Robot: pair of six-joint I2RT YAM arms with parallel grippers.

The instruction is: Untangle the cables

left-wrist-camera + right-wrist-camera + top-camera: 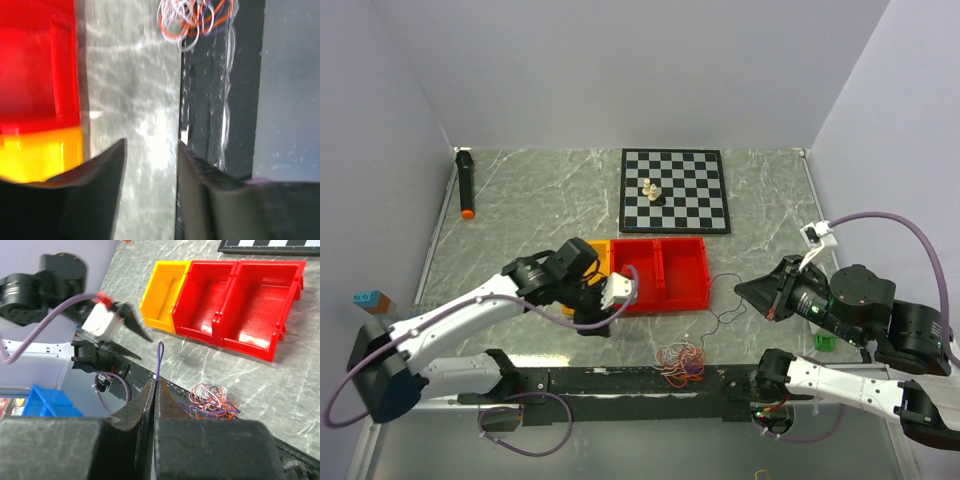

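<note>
A tangle of thin orange, white and purple cables (680, 362) lies at the table's near edge, against the black base rail. It also shows in the left wrist view (192, 20) and the right wrist view (212, 400). My right gripper (155, 382) is shut on a purple cable (160, 360). A small loop of it sticks out past the fingertips, and the strand trails back to the tangle. In the top view the right gripper (750, 292) hovers right of the tangle. My left gripper (612, 296) is open and empty, low beside the bins, left of the tangle (152, 145).
A yellow bin (600, 255) and two joined red bins (665, 275) stand mid-table. A chessboard (674, 190) with pieces lies behind them. A black marker (466, 183) lies far left. A green object (824, 342) sits by the right arm, and a blue block (367, 298) at the left edge.
</note>
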